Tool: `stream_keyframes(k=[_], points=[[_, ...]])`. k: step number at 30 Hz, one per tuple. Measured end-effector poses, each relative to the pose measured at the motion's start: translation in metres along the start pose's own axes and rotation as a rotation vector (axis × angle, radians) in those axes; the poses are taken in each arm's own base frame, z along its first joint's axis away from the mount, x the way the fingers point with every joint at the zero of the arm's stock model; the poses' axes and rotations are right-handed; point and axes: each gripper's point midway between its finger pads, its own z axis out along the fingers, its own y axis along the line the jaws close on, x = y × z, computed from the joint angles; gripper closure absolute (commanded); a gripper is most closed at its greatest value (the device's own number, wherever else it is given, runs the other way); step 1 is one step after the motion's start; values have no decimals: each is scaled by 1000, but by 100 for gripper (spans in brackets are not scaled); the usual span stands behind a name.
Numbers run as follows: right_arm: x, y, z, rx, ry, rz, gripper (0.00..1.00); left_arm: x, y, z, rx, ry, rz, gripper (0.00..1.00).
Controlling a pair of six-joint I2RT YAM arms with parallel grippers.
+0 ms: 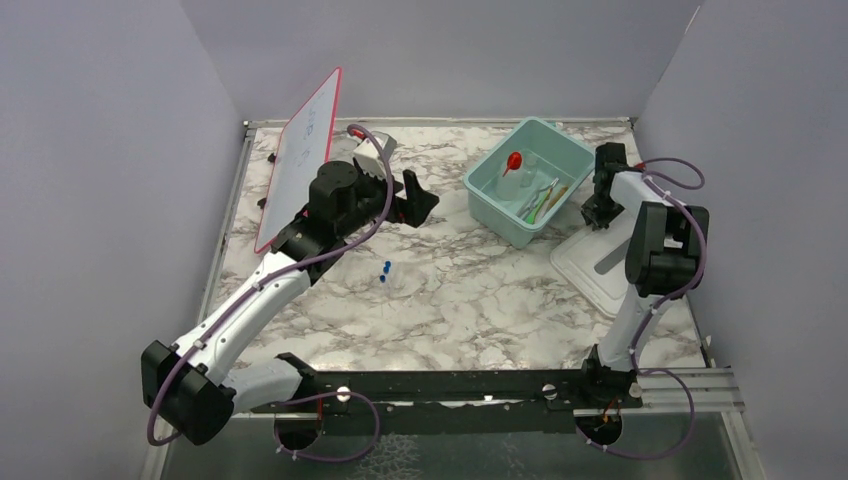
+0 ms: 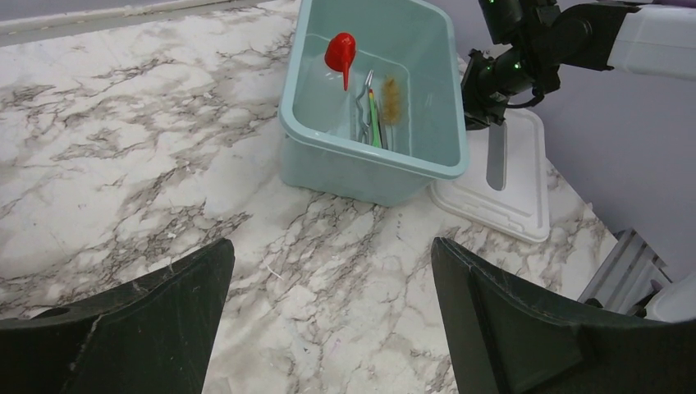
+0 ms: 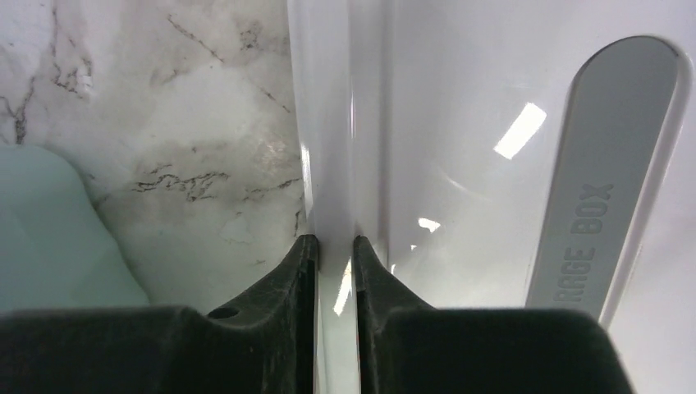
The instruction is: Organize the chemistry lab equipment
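Observation:
The pale teal tub stands at the back right and holds a red-capped wash bottle, metal tongs and a tan-bristled brush. Three blue-capped tubes lie on the marble mid-table. My left gripper hangs open above bare marble left of the tub, nothing between its fingers. My right gripper is shut on the raised rim of the white lid, which lies flat to the right of the tub. From the left wrist, the right gripper shows at the lid's far end.
A pink-edged whiteboard leans at the back left, close behind the left arm. Grey walls enclose the table on three sides. The lid reaches near the table's right edge.

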Motion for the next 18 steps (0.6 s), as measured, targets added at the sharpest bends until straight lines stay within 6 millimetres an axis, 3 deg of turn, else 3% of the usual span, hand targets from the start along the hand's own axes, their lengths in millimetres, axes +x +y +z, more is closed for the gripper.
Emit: stream_keyframes(k=[3,10,15,18], points=[[-1,2,-2,-16,0,-5,99,4,-2,4,5,14,-1,8],[-2,-1,-16,-47,-5,-1,100,11,-18,10,46,36,5,9],[-28,1,-67,-136,-96,23,99,18,-32,14,81,52,9,9],[-49,-1,-113,-215,-184,51,99,20,-41,15,102,55,9,9]])
